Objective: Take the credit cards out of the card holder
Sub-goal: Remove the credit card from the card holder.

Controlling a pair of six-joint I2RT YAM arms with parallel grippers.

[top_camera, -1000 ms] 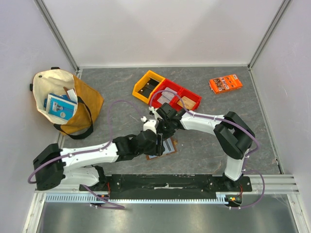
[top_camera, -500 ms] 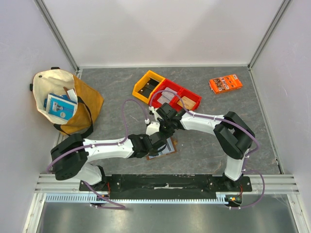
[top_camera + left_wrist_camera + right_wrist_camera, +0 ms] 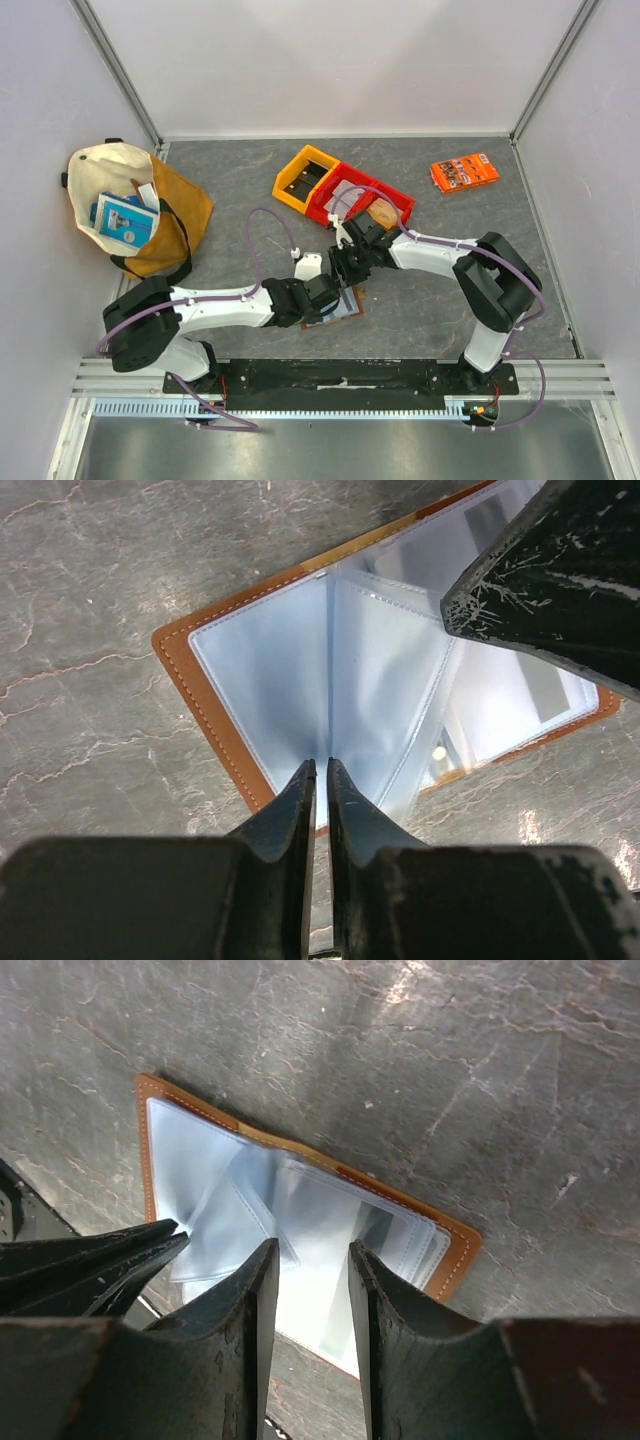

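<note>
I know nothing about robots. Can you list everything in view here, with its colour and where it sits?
table: one, grey stone-look, under everything
tote bag: one, cream and mustard, far left
blue and white packet: one, inside the tote bag
orange bin: one, back centre
red bin: one, two compartments, right beside the orange bin
orange packet: one, printed, back right
card holder: one, brown outside, pale blue with clear sleeves inside, lying open at front centre
left arm and right arm: white with black joints, meeting over the card holder
left gripper: black, jaws nearly together on an upright sleeve
right gripper: black, jaws apart, just above the card holder
</note>
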